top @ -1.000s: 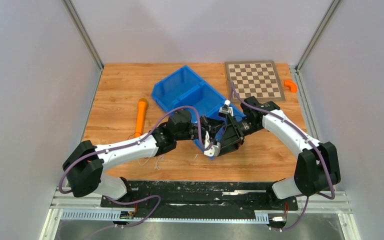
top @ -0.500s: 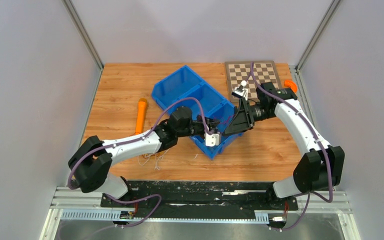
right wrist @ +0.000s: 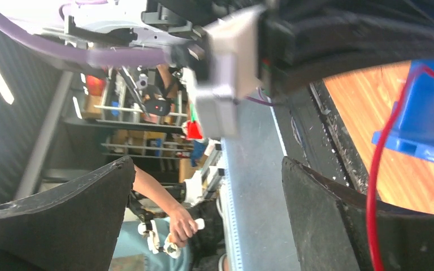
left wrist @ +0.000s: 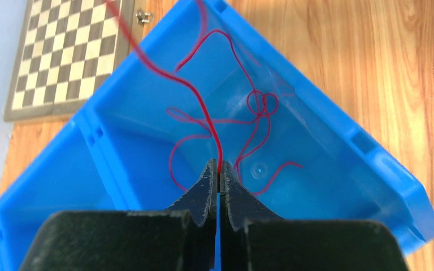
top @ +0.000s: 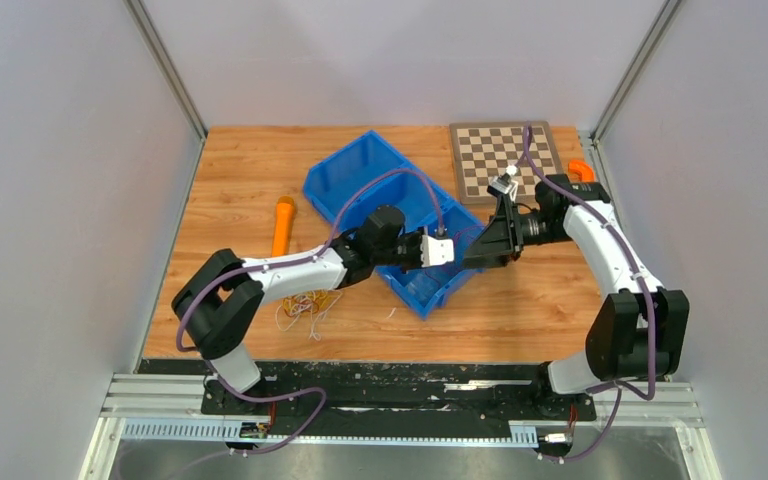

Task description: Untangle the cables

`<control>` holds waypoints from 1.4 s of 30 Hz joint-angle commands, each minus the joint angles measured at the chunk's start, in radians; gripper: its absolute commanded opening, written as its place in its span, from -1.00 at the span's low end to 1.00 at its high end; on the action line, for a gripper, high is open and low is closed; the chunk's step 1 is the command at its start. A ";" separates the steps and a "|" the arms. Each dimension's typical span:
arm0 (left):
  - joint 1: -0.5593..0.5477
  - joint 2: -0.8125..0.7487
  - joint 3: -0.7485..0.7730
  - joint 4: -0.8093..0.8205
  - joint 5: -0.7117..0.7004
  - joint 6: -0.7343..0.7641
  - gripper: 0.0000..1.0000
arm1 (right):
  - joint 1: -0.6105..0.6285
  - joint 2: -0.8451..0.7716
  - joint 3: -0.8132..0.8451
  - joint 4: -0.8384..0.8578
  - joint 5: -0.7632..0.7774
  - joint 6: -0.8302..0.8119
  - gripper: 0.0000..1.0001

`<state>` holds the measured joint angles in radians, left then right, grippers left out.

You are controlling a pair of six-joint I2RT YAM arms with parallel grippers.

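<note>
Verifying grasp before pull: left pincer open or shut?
Shut: the left pincer clamps the red cable; its tips meet with no gap, over the blue bin.

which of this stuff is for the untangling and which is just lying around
For the job:
red cable, trailing into the bin
tangle on the table

Lying about:
chessboard
orange stick
orange piece, far right

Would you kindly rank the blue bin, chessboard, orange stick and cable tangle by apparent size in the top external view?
1. blue bin
2. chessboard
3. orange stick and cable tangle: these look alike, so I would not rank them; the left arm partly hides the tangle.
</note>
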<state>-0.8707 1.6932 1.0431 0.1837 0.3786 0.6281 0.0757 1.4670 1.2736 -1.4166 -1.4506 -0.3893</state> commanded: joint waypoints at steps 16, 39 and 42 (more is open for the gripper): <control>0.047 -0.172 0.138 -0.159 0.044 -0.510 -1.00 | 0.196 -0.067 -0.112 0.193 -0.113 0.183 1.00; 0.095 0.035 0.328 -0.478 0.076 -0.592 0.41 | -0.128 0.064 0.200 0.110 0.034 0.045 1.00; 0.133 -0.092 0.359 -0.604 0.202 -0.572 0.77 | -0.128 0.078 0.223 0.127 0.046 0.046 1.00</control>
<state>-0.7902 1.8027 1.3144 -0.2806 0.4477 0.0338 -0.0536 1.5330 1.4353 -1.3117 -1.4208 -0.3084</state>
